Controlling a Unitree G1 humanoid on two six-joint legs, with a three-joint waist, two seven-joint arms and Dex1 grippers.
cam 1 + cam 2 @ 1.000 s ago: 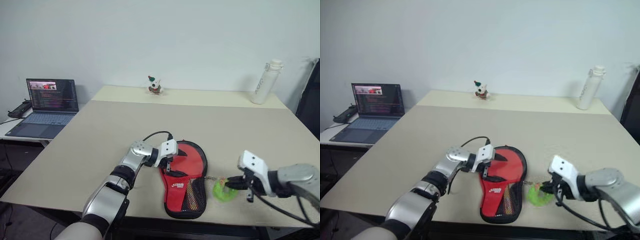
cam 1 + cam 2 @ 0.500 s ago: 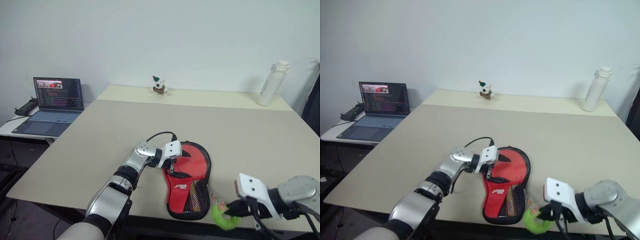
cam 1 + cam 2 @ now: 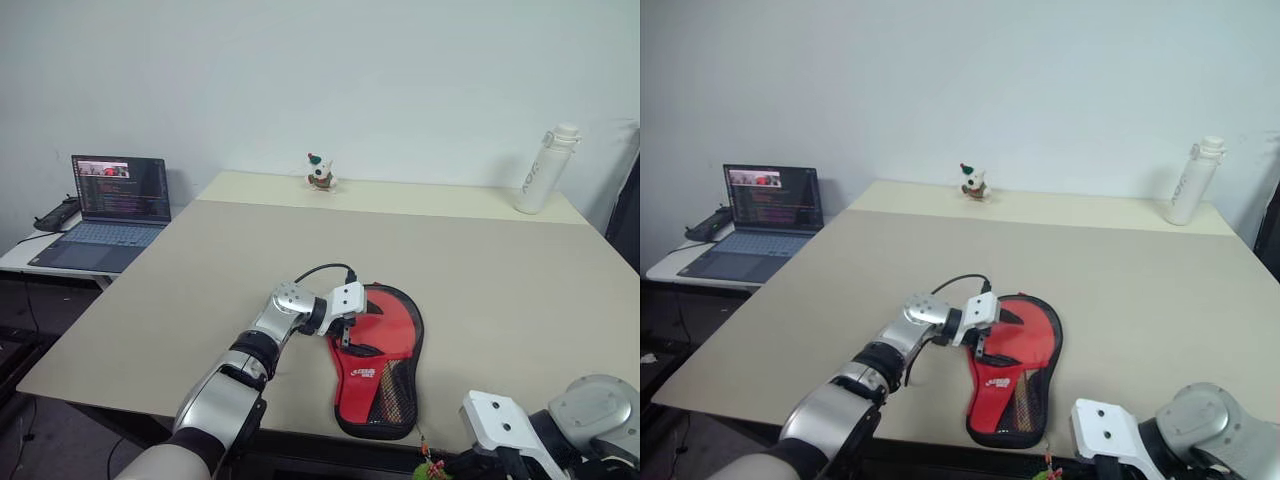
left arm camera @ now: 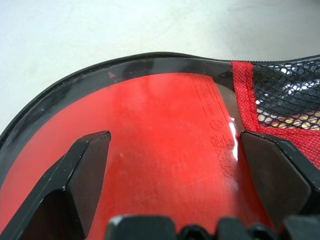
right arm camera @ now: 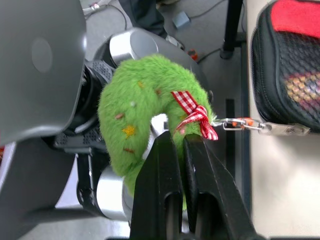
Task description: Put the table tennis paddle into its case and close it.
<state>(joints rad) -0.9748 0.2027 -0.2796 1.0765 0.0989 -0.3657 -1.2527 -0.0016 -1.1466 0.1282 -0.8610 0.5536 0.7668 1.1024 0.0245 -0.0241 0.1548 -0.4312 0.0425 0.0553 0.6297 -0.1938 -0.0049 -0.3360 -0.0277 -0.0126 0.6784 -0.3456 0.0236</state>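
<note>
A red and black case (image 3: 378, 365) lies flat on a pale bench (image 3: 480, 270), near the near edge, round end far and narrow end toward me. Through its clear round window in the left wrist view shows the red rubber face of the paddle (image 4: 165, 165), so the paddle appears to sit inside already.

My left gripper (image 3: 345, 322) rests over the left rim of the round end, jaws spread wide, one black finger (image 4: 87, 165) on each side of the red face. They grip nothing.

My right gripper (image 5: 182, 165) hangs off the near edge of the bench, jaws pressed together, pinching a fuzzy green ring (image 5: 137, 120) at its checked ribbon. A small chain (image 5: 240, 123) runs from the ribbon toward the mesh pocket end of the case; I judge it is the zipper pull.

The case looks soft, light and floppy, so it will likely slide or bunch when pulled. The paddle inside is stiff and flat. I judge the best hold is pressing the round end down with the left while the right draws the ring along the rim. The ring is plush and may slip.

A laptop (image 3: 100, 210), a small figurine (image 3: 319, 172) and a white bottle (image 3: 540, 168) sit well apart.
</note>
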